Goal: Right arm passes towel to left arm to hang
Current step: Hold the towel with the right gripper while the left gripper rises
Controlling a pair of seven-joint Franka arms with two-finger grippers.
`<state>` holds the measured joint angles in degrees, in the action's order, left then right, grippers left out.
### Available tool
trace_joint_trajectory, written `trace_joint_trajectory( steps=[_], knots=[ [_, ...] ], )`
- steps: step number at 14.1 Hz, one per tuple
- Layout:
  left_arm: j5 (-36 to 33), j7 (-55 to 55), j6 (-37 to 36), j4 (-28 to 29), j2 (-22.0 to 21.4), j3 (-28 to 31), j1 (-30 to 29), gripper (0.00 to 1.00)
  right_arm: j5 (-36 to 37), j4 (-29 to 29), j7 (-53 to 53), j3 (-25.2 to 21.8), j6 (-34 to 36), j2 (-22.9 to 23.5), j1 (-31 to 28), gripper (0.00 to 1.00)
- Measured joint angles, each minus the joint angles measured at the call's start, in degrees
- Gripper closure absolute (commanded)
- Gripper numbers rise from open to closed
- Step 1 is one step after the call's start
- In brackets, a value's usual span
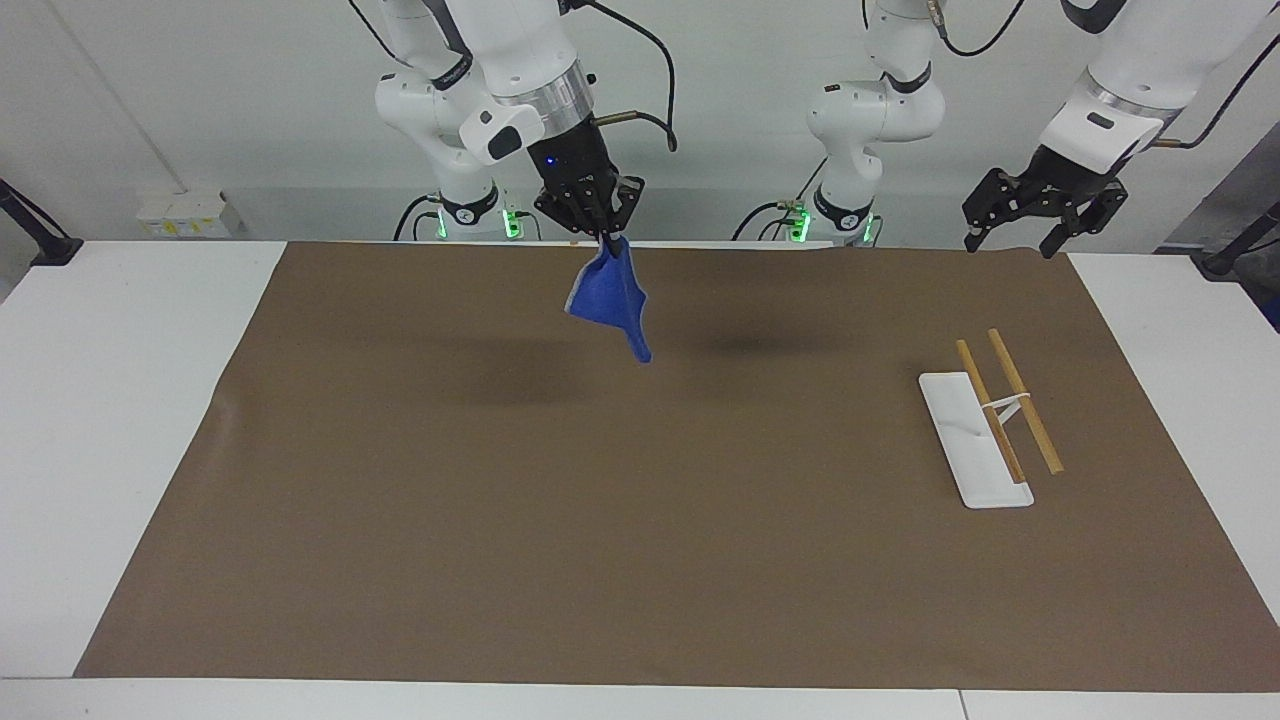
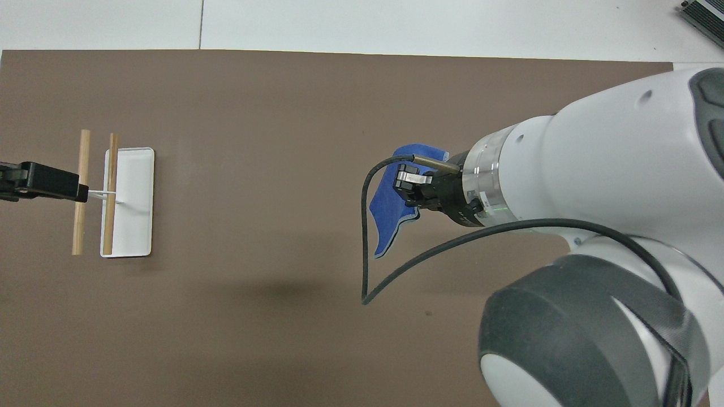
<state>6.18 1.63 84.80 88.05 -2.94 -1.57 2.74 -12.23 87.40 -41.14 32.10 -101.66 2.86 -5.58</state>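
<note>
One towel (image 1: 606, 293) (blue) — two wooden rods (image 1: 1008, 412)

Two robot arms, each with one pincer: right pincer (image 1: 603, 233), left pincer (image 1: 1010, 238). One blue towel (image 1: 610, 295). One brown mat (image 1: 640, 500). One white rack (image 1: 985, 425) with two wooden rods.

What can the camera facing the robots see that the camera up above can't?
Only the facing view shows both arm bases, the left gripper whole and open in the air, and the towel hanging clear above the brown mat. Only the overhead view shows the right arm's big grey joint close up. Both show the right gripper shut on the blue towel, and the white rack with wooden bars toward the left arm's end.
</note>
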Motion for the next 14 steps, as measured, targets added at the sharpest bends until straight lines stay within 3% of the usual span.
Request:
trace_joint_trajectory(
  steps=[5,8,11,14],
  knots=[
    [8.5,20.5,4.0,0.0,0.5,-2.4,0.0,0.0,-0.6,0.0,0.0,0.0,0.0,0.0,0.0,1.0],
    [14.5,34.5,5.1,-0.7,3.2,-4.2,0.0,0.0,-0.6,0.0,0.0,0.1,0.0,0.1,0.0,1.0],
    [16.6,44.3,5.1,-5.9,10.9,-7.9,0.1,0.0,-0.7,0.0,0.0,0.1,0.0,0.1,0.0,1.0],
    [17.3,50.1,4.1,-15.6,20.9,-11.7,0.2,0.0,-0.7,0.0,0.0,0.1,0.0,0.1,0.0,1.0]
  ],
)
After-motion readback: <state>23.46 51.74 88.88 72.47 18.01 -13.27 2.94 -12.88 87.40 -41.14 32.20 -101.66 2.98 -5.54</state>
